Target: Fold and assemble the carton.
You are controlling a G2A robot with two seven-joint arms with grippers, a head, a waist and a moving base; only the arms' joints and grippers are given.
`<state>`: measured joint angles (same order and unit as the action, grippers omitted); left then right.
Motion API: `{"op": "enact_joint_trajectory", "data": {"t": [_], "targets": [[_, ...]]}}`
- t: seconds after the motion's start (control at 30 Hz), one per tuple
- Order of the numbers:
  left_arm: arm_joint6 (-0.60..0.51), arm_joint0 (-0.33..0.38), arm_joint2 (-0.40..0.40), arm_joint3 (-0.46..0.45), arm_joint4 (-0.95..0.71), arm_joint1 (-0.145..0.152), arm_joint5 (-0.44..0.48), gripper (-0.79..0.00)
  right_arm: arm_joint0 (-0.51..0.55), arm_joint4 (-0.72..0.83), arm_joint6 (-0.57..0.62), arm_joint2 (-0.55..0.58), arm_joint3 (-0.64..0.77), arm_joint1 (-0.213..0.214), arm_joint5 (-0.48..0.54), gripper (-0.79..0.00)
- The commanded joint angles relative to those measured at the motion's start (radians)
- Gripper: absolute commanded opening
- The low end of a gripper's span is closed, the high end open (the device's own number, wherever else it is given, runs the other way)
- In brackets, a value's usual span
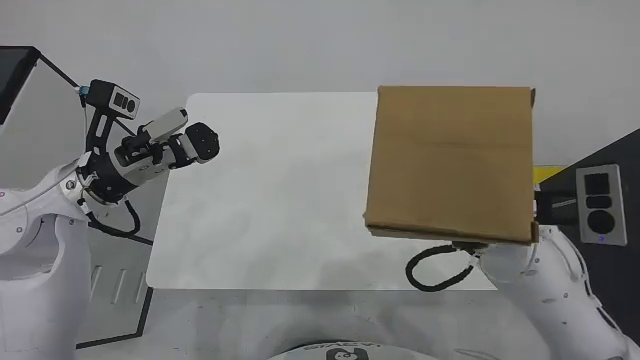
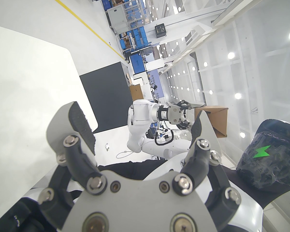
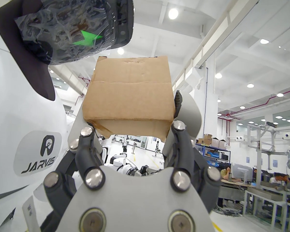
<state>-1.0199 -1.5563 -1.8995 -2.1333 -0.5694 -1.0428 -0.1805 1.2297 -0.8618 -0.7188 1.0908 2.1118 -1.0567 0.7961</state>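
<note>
The right gripper (image 3: 133, 126) has the carton (image 1: 450, 160) pinched between its fingers (image 3: 183, 112), holding it up above the worktop's (image 1: 280, 210) right end. Broad face up, open end down, and it's near square, so no clear long axis. Left gripper (image 1: 205, 143) hangs by the worktop's left edge, fingers (image 2: 79, 126) spread, holding nothing.

Brown carton (image 3: 128, 92) in the right hand (image 3: 133, 114)

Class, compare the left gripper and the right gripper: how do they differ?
The left gripper has open, empty fingers; the right gripper has fingers shut on the carton. The left gripper is at the table's left edge, the right gripper at its right side. Both share the same build.
</note>
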Motion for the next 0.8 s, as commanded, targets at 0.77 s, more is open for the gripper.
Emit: {"op": "enact_joint_trajectory", "data": {"t": [0.77], "targets": [[0.000, 0.000, 0.000, 0.000, 0.000, 0.000, 0.000, 0.000, 0.063, 0.249, 0.324, -0.048, -0.011, -0.022, -0.185, -0.785]]}}
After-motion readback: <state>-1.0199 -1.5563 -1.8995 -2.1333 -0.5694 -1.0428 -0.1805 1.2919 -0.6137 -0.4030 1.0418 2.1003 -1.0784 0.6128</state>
